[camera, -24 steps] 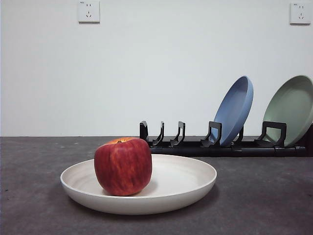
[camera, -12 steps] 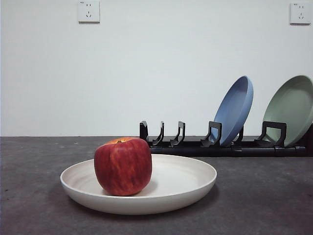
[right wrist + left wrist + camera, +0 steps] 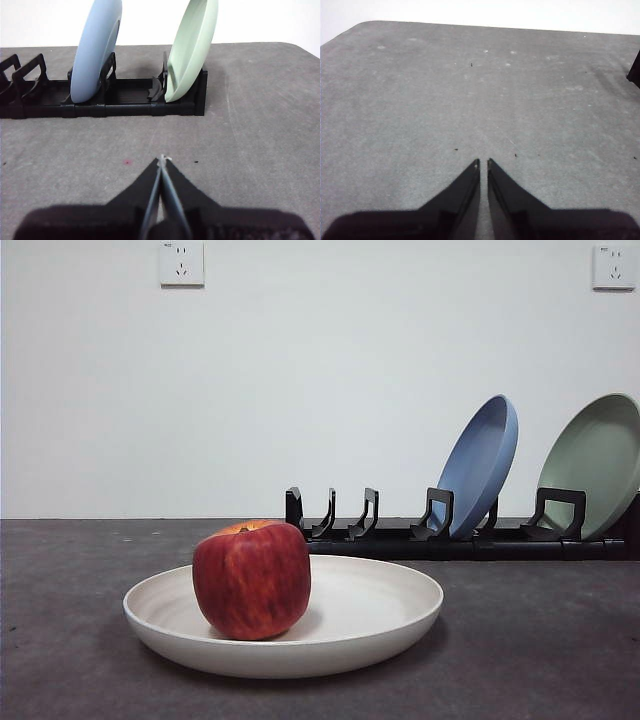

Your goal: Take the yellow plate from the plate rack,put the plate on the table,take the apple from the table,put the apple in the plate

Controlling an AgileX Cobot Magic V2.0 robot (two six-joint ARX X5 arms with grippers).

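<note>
The yellow plate [image 3: 380,615], cream and shallow, lies flat on the table [image 3: 540,650] in the front view. The red apple [image 3: 251,578] sits inside it, left of centre. Behind stands the black plate rack [image 3: 420,536] [image 3: 125,102], its left slots bare. Neither gripper shows in the front view. My left gripper [image 3: 483,162] hovers shut over bare table, holding nothing. My right gripper [image 3: 162,161] is shut too, facing the rack from a short way off.
A blue plate [image 3: 480,465] [image 3: 95,50] and a pale green plate [image 3: 597,465] [image 3: 192,50] lean upright in the rack's right slots. Two wall sockets [image 3: 181,262] sit high on the white wall. The table's rounded corner [image 3: 355,30] shows in the left wrist view.
</note>
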